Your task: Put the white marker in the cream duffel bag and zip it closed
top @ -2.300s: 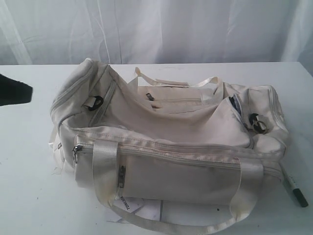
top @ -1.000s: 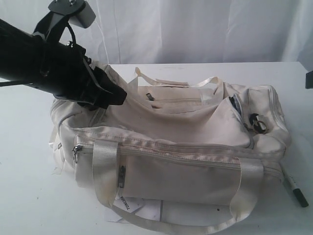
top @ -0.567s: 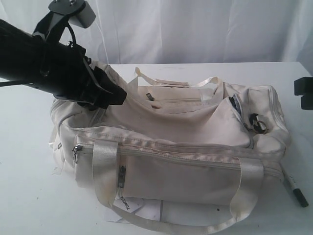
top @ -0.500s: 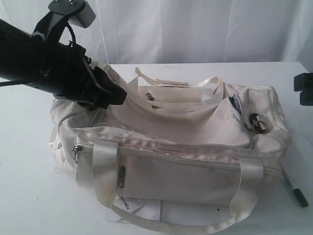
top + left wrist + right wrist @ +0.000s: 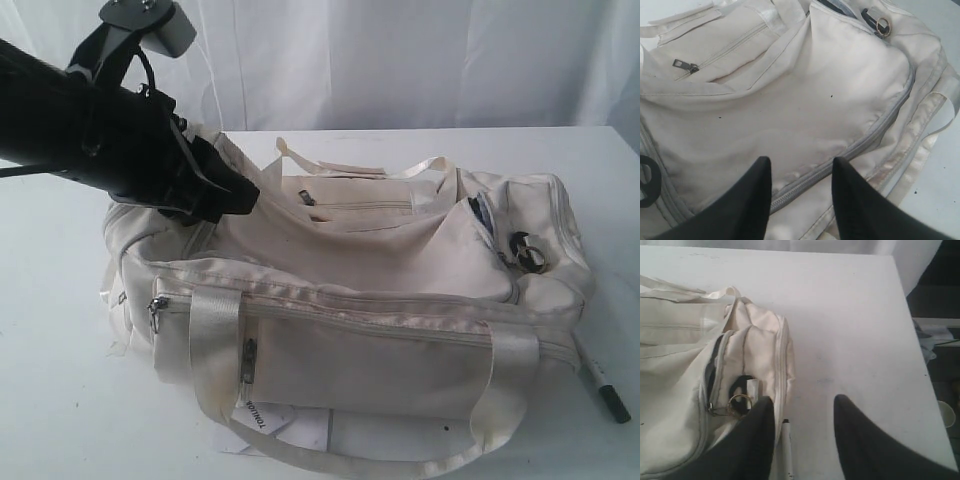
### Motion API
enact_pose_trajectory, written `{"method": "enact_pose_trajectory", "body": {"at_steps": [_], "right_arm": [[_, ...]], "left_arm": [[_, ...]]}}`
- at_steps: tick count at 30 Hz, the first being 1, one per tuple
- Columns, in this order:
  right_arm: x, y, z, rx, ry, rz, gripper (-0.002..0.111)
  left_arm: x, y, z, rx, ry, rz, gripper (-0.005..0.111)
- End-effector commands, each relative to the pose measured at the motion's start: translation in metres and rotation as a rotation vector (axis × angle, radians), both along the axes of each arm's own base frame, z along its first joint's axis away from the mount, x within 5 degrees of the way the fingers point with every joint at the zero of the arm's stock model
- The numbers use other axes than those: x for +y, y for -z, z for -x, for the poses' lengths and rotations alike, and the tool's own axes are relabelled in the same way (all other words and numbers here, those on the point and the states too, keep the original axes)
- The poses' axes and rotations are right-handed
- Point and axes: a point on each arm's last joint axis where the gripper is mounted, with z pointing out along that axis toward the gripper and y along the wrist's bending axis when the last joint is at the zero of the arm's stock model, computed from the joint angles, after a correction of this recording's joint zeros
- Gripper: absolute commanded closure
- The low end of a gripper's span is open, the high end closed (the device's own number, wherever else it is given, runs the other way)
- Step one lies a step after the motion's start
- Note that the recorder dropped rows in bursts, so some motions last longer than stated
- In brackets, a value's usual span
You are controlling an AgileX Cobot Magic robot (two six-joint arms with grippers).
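White table [image 5: 60, 400]: I see its plain matte top across the whole exterior view. In the right wrist view its straight edge borders a dark area [image 5: 940, 280] off the table. White curtain [image 5: 400, 60]: it hangs in soft vertical folds behind the far edge. Printed tag [image 5: 262, 418] and white paper sheet [image 5: 370, 437]: both lie flat on the table near the front.

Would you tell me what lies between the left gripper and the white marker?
The cream duffel bag lies between the left gripper and the white marker, as the exterior view shows.
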Motion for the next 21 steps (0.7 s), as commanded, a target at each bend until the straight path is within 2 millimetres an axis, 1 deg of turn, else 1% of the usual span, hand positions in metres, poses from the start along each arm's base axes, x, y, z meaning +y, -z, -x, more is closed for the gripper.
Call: {"method": "enact_pose_trajectory", "body": {"at_steps": [1,4,14,17,21], "right_arm": [[-0.008,-0.002,0.005,0.011,0.086,0.023,0.071],[-0.01,-0.001,0.007,0.028,0.11,0.017,0.071],[-0.009,0.001,0.006,0.039,0.11,0.003,0.071],[-0.008,0.005,0.002,0.066,0.109,-0.028,0.071],[-0.004,0.015,-0.007,0.139,0.083,-0.06,0.071]], "left_arm": [[-0.002,-0.002,0.001,0.005,0.012,0.01,0.063],[-0.002,-0.002,0.001,0.005,0.012,0.01,0.063],[-0.003,-0.001,0.003,0.025,0.027,0.004,0.063],[-0.003,-0.001,0.004,0.028,0.03,0.003,0.063],[-0.003,-0.001,0.004,0.03,0.031,0.003,0.063]]}}
